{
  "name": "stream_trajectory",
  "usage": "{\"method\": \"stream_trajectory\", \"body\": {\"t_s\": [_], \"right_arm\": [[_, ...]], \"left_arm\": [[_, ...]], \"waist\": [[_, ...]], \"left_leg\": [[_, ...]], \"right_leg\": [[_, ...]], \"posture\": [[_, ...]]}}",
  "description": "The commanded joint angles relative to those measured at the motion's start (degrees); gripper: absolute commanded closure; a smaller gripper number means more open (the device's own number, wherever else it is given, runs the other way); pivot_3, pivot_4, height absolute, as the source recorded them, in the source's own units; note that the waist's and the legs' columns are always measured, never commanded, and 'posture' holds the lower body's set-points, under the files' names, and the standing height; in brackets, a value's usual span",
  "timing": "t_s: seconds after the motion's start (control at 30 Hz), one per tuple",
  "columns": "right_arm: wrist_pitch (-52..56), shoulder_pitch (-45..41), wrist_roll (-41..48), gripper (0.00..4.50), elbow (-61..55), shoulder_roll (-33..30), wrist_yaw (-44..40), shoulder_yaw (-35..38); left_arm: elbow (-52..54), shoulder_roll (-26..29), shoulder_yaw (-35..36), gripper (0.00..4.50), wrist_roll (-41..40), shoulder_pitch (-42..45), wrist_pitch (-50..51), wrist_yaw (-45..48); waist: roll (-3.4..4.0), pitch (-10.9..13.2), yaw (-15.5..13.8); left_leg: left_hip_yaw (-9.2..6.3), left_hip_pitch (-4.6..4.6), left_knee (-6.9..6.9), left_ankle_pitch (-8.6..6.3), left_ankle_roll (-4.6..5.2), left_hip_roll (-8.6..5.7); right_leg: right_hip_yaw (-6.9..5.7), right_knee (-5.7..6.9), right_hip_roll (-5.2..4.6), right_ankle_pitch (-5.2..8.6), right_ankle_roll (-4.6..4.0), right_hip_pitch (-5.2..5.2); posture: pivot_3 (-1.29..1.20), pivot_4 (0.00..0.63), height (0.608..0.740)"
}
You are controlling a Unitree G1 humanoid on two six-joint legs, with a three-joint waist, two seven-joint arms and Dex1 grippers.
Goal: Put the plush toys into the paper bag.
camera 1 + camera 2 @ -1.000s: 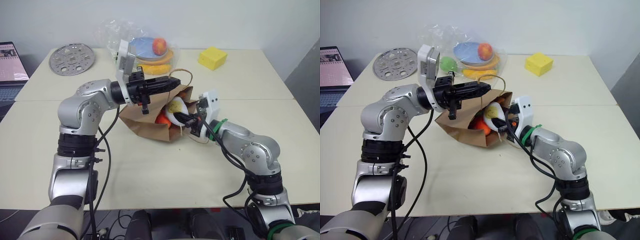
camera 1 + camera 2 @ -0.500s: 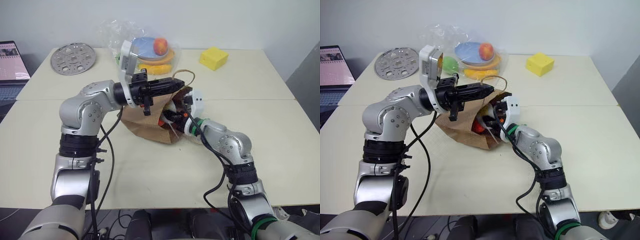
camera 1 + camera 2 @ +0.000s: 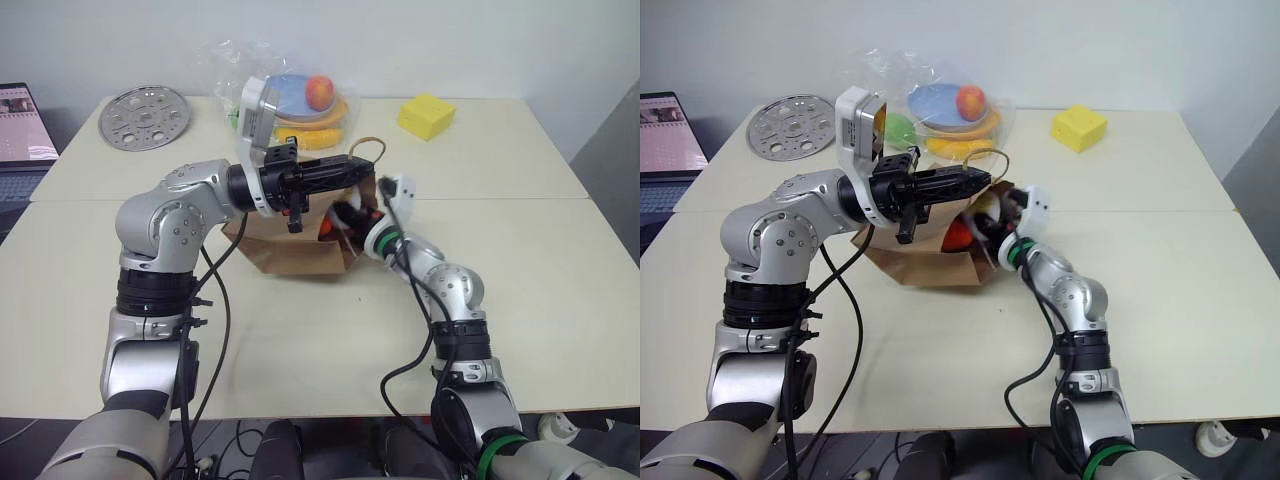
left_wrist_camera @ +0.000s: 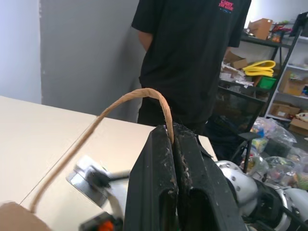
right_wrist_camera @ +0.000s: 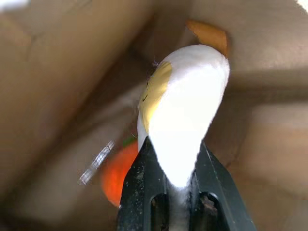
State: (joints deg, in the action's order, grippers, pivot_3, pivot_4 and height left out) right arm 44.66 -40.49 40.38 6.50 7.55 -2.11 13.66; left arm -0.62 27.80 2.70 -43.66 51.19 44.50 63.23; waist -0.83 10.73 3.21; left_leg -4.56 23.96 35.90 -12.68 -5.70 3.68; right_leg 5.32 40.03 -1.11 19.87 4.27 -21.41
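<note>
— Over the table (image 3: 300,330), what's the step? 
— Left gripper (image 3: 362,170) pinches shut on the paper bag's (image 3: 290,252) handle (image 4: 130,98), mouth lifted.
— Right wrist view? 
— Right gripper (image 5: 174,159), clamped on the white plush toy (image 5: 185,110), is inside; carrot (image 5: 118,175) beneath. I'd release deep.
— Room? 
— A person (image 4: 192,53) stands beside cluttered shelves.

From the head we look down on the cream desk (image 3: 300,330); our right wrist camera peers close inside the brown kraft paper bag (image 5: 57,72).
</note>
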Motion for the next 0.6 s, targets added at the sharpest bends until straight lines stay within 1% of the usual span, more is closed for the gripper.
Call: {"method": "stream_trajectory", "body": {"t_s": [0.03, 0.17, 0.27, 0.3, 0.5, 0.53, 0.57, 0.6], "right_arm": [[-0.05, -2.12, 6.47, 4.47, -1.45, 3.76, 2.48, 4.14], [0.0, -1.7, 5.02, 4.47, -0.76, 1.94, 2.75, 2.04], [1.42, 0.3, -1.62, 4.47, -1.13, -2.1, -0.51, -6.55], [1.62, 0.75, -3.09, 4.47, -1.32, -2.88, -1.26, -8.43], [0.05, 1.87, -7.25, 4.47, -2.84, -5.35, -4.79, -12.78], [0.53, 2.17, -6.64, 3.75, -3.87, -5.48, -5.32, -12.53], [0.87, 2.39, -6.2, 3.52, -4.61, -5.56, -5.73, -12.32], [1.31, 2.6, -6.3, 3.2, -5.48, -5.97, -6.14, -12.55]], "left_arm": [[1.98, 0.67, 0.55, 4.5, -0.44, -0.39, -0.79, 0.63], [2.14, 0.66, 0.59, 4.5, -0.77, -0.47, -0.8, 0.47], [1.73, 0.6, 0.5, 4.5, -0.36, -0.15, -1.29, 0.45], [1.54, 0.58, 0.51, 4.5, -0.22, -0.02, -1.45, 0.4], [0.56, 0.61, 0.24, 4.5, 1.46, -0.14, -3.25, 0.19], [0.51, 0.61, 0.24, 4.5, 1.66, -0.29, -3.38, 0.16], [0.47, 0.6, 0.24, 4.5, 1.81, -0.38, -3.49, 0.14], [0.4, 0.61, 0.21, 4.5, 1.97, -0.47, -3.69, 0.22]], "waist": [[0.0, 0.0, 0.05], [0.02, 0.01, 0.25], [0.03, 0.02, 0.73], [0.03, 0.02, 0.82], [0.03, 0.02, 1.17], [0.03, 0.02, 1.17], [0.03, 0.02, 1.16], [0.03, 0.02, 1.16]], "left_leg": [[0.0, 0.0, -0.01, 0.0, 0.0, 0.0], [0.0, -0.01, -0.01, -0.01, 0.01, 0.0], [0.01, -0.02, -0.03, -0.01, 0.02, 0.0], [0.01, -0.03, -0.03, -0.01, 0.02, 0.0], [0.01, 0.0, -0.02, 0.0, 0.0, -0.01], [0.01, 0.0, -0.01, 0.0, 0.01, -0.01], [0.01, -0.01, -0.01, 0.0, 0.01, -0.01], [0.01, -0.01, -0.01, 0.0, 0.0, -0.01]], "right_leg": [[0.0, 0.0, 0.0, 0.0, 0.0, 0.0], [0.02, 0.01, 0.0, 0.0, 0.0, -0.02], [0.03, 0.01, 0.02, 0.0, 0.0, -0.03], [0.05, 0.01, 0.02, 0.0, 0.0, -0.03], [0.03, -0.01, 0.01, 0.0, 0.0, -0.01], [0.03, -0.01, 0.01, 0.0, 0.0, -0.01], [0.03, -0.01, 0.01, 0.0, 0.0, -0.01], [0.03, 0.0, 0.01, 0.0, 0.0, -0.01]], "posture": [[0.0, 0.15, 0.74], [0.0, 0.15, 0.74], [0.0, 0.15, 0.74], [0.0, 0.15, 0.74], [0.0, 0.15, 0.74], [0.0, 0.15, 0.74], [0.0, 0.15, 0.74], [0.0, 0.15, 0.74]]}}
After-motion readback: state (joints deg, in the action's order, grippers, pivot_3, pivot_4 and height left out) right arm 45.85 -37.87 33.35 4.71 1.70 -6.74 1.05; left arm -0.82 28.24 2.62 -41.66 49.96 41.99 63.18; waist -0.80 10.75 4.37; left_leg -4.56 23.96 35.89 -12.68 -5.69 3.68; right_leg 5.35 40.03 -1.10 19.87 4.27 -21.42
